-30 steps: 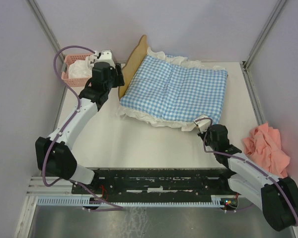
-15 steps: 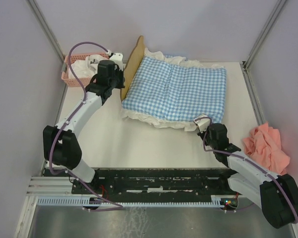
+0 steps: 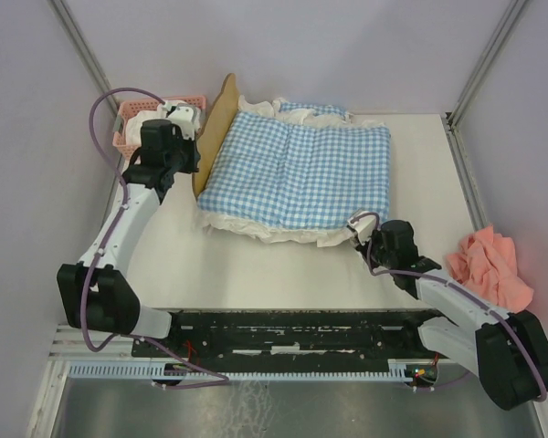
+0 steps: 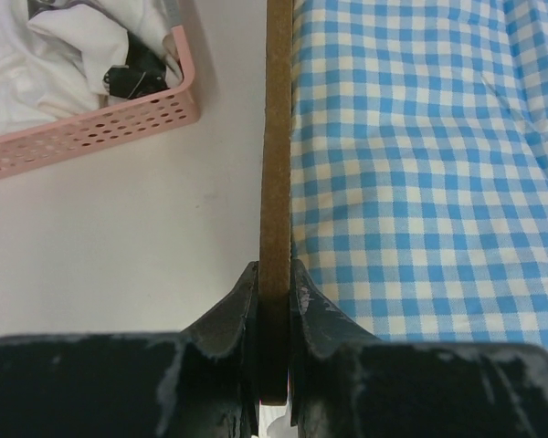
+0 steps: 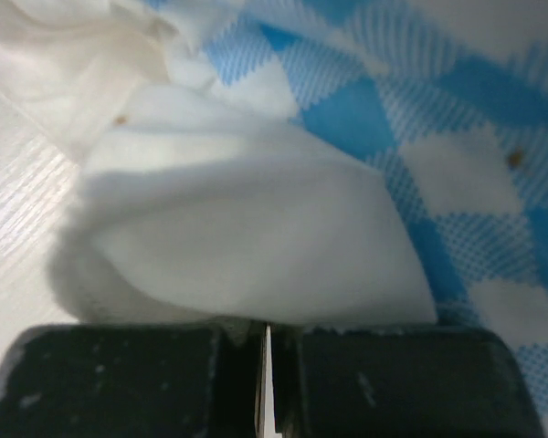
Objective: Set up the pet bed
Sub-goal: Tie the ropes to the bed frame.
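At ten o'clock our left gripper [image 4: 274, 297] clamps the pet bed [image 4: 276, 137]; at five, our right gripper [image 5: 265, 339] pinches bedding [image 5: 256, 228].

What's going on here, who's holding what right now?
The left gripper is clamped on the pet bed by the edge of its wooden headboard. The right gripper pinches the white ruffle at the near right corner of the gingham bedding, which lies over the bed.
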`<state>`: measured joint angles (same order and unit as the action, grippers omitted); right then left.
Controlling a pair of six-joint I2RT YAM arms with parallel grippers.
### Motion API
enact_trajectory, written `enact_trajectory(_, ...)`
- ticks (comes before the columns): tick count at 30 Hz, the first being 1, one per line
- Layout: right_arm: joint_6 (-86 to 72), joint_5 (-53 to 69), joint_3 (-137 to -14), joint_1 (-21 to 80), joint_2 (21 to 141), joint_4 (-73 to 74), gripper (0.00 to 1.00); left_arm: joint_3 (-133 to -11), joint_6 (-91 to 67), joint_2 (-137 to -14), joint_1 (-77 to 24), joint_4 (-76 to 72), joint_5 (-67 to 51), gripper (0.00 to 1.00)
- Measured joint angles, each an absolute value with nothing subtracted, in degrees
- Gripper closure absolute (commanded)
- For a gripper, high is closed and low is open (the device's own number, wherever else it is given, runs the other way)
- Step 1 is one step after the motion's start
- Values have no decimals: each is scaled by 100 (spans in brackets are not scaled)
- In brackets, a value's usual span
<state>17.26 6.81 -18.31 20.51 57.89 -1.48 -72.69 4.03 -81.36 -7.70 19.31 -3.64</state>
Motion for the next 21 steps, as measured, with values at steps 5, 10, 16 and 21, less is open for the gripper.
enact_trajectory(5,1846,1129,-1855,2051,5942,-200,98,-7269,517,-8075,-515,2047,-486,91)
enact_trajectory(10,1942,1271,-1852,2051,5957,-484,98,-7240,475,-8036,-471,2018,-475,59)
enact_trajectory(16,2112,1310,-1852,2051,6132,-670,98,-7183,-257,-7413,-368,1925,-119,53)
enact_trajectory(21,2290,1286,-1844,2058,6158,-707,98,-6779,-1199,-6733,-401,1721,-644,54)
